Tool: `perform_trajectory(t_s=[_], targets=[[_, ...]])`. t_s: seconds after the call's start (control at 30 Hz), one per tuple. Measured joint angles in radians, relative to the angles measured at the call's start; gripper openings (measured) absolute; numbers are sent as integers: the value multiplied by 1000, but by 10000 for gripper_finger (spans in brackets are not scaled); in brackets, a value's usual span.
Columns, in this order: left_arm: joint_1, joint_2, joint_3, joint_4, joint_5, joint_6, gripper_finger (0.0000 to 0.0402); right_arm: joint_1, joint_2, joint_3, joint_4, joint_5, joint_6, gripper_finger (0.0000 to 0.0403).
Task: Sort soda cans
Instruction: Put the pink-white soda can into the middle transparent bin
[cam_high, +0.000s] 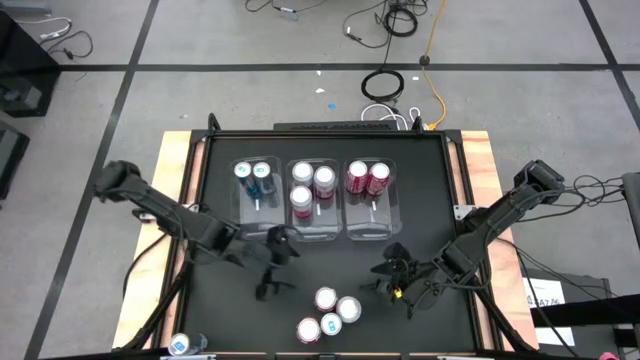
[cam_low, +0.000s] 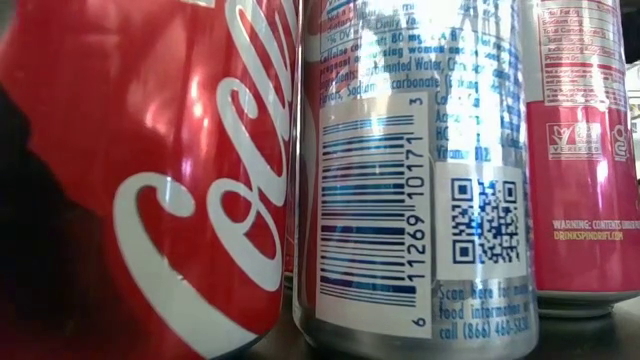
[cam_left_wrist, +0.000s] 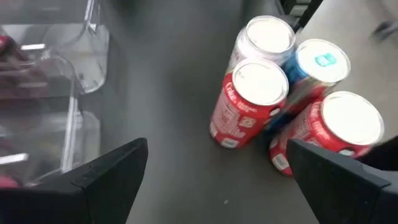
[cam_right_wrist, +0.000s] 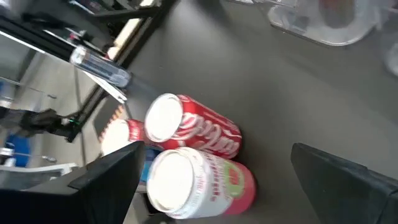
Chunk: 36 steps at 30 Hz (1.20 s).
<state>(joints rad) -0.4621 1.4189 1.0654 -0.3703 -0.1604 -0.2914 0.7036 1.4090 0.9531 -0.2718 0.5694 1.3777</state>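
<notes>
Four loose soda cans (cam_high: 327, 314) stand upright in a tight cluster near the table's near edge. In the left wrist view they show as two red cans (cam_left_wrist: 245, 102), a white-topped one (cam_left_wrist: 267, 37) and one with a blue tab (cam_left_wrist: 320, 62). The low view is filled by a red cola can (cam_low: 150, 170), a barcode can (cam_low: 415, 170) and a pink can (cam_low: 585, 150). My left gripper (cam_high: 272, 268) (cam_left_wrist: 217, 148) hovers open to the cluster's far left. My right gripper (cam_high: 392, 272) (cam_right_wrist: 217, 149) hovers open to its far right, with a red can (cam_right_wrist: 199, 130) and a pink-and-white can (cam_right_wrist: 199, 177) ahead of it.
Three clear bins (cam_high: 315, 235) sit side by side at the table's middle. The left one holds two teal cans (cam_high: 252, 175), the middle one three pink-and-white cans (cam_high: 312, 185), the right one two dark red cans (cam_high: 367, 178). One blue-topped can (cam_high: 180, 345) stands at the near left corner.
</notes>
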Motion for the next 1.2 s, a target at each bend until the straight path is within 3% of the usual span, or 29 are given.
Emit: perform_trajectory(t_s=[0.2, 0.4, 0.63, 0.83, 1.2], targets=[[-11, -168, -281, 259, 29, -70, 390, -15, 0, 40, 28, -78, -60, 396], [-11, -271, -438, 366, 33, -93, 390, -25, 26, 227, -148, -77, -161, 396], [-10, -350, -544, 469, 33, -91, 390, -52, 215, 598, -524, -90, -361, 396], [-10, -389, -623, 530, 34, -96, 390, -80, 393, 841, -770, -210, -436, 396], [-10, -399, -668, 624, 85, -92, 390, -105, 574, 903, -817, -444, -464, 396]])
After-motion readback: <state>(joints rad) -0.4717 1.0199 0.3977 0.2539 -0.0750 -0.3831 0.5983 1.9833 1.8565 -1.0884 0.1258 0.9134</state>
